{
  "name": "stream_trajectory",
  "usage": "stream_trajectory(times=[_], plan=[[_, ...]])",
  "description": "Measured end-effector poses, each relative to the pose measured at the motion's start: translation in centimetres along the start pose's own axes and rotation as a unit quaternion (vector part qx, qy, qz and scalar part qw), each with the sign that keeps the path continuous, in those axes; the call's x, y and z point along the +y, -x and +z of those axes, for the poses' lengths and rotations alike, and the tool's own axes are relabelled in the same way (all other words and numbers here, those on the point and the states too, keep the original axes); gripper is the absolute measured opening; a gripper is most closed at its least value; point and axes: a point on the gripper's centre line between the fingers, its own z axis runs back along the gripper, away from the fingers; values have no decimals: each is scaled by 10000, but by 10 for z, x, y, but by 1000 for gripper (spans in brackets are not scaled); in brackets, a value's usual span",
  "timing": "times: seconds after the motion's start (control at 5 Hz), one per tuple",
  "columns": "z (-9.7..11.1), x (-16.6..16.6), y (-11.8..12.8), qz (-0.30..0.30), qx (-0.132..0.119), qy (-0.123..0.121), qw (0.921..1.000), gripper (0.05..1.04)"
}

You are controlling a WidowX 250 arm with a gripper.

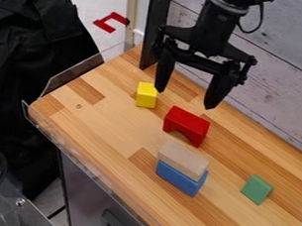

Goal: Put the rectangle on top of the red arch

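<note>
Grey panel: nearest cam, cam side of red arch. Tan rect., likely target: atop blue block, also cam side. Tool: far side, fingers apart, empty. You'd cross arch camward for rect.

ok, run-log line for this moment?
end effector: open, empty | red arch: upright, top bare | tan block: on blue block | placement: pending
</note>
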Motion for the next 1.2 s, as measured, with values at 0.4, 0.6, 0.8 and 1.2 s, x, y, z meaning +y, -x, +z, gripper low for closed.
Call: stream_trajectory(times=[0.4, 0.6, 0.8, 1.2], plan=[[-21, -3, 15, 1277, 99, 279, 9914, 999], [-21, -11, 18, 1980, -27, 547, 9787, 999], [-30, -17, 22, 2562, 43, 778, 9635, 999], [-49, -28, 24, 3572, 445, 755, 9299, 999]])
